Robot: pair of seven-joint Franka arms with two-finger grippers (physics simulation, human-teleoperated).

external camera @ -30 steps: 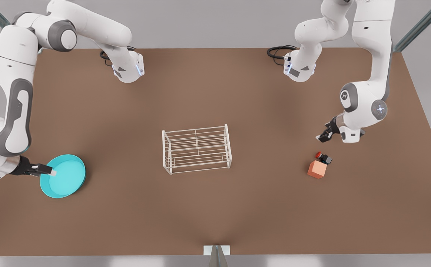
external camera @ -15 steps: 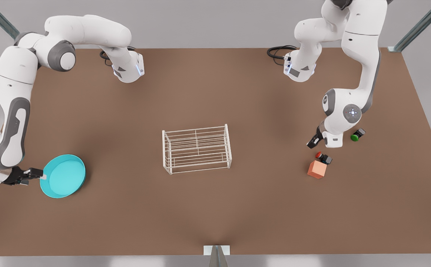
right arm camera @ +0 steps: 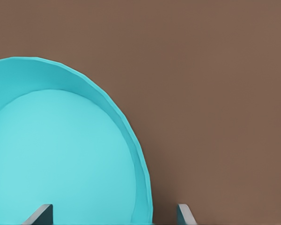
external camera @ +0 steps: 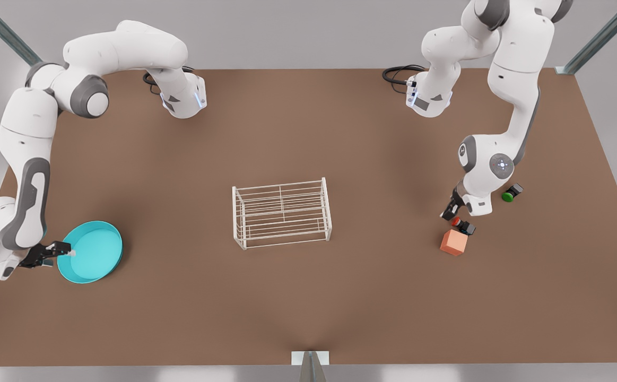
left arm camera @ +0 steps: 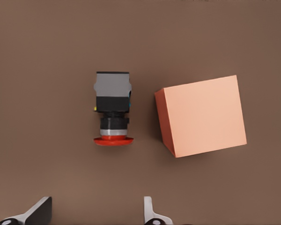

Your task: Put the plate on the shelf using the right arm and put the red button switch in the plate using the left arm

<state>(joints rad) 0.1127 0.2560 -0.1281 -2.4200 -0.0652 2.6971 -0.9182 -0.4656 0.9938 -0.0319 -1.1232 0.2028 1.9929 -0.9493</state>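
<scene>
Straddling plate (right arm camera: 61, 154) rim: R pincer (right arm camera: 114, 213).

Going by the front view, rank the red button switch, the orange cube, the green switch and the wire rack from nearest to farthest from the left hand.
1. Red button switch, just below the left hand.
2. Orange cube, past the red switch.
3. Green switch, on the front view's right.
4. Wire rack, mid-table.

The right gripper (external camera: 68, 251) is seen at the front view's lower left, fingers spread, arm bent steeply down. The left gripper (external camera: 450, 211) is held low at middle right, fingers (left arm camera: 37, 212) parted.
</scene>
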